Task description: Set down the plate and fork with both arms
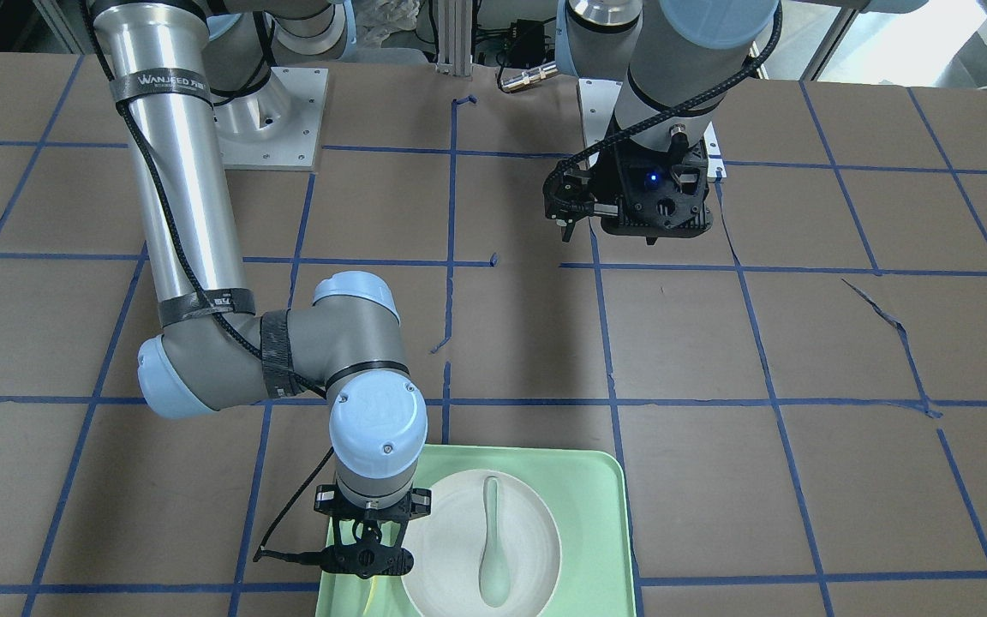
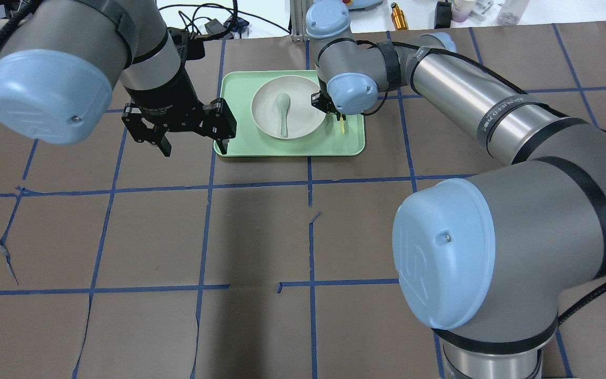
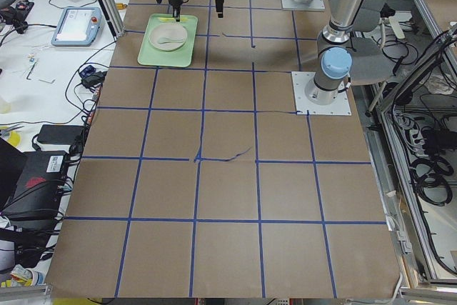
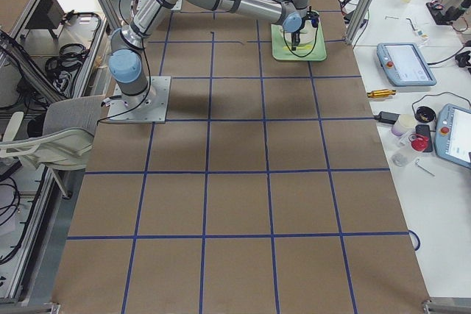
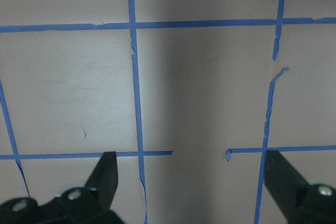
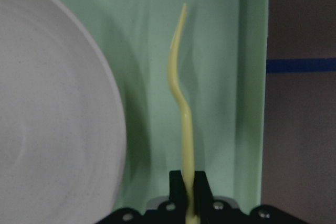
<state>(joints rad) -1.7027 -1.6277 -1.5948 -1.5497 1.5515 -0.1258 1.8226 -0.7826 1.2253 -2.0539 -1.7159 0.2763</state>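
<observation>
The off-white plate (image 2: 303,118) lies in the mint-green tray (image 2: 292,153) at the far middle of the table, with a grey-green spoon (image 2: 283,113) in it. My right gripper (image 2: 341,120) is shut on the handle of the pale-yellow fork (image 6: 181,103). It holds the fork over the tray strip between the plate (image 6: 52,119) and the tray's right rim (image 6: 252,77). My left gripper (image 2: 195,149) is open and empty above the table, just left of the tray. Its fingers (image 5: 107,177) stand wide apart over bare brown table.
The brown table (image 2: 261,237) is marked with a blue tape grid. The arm base plates stand at the robot side (image 1: 275,120). Cables and small items lie beyond the table's far edge (image 2: 397,13). Tablets and tools lie on the side bench (image 4: 405,64).
</observation>
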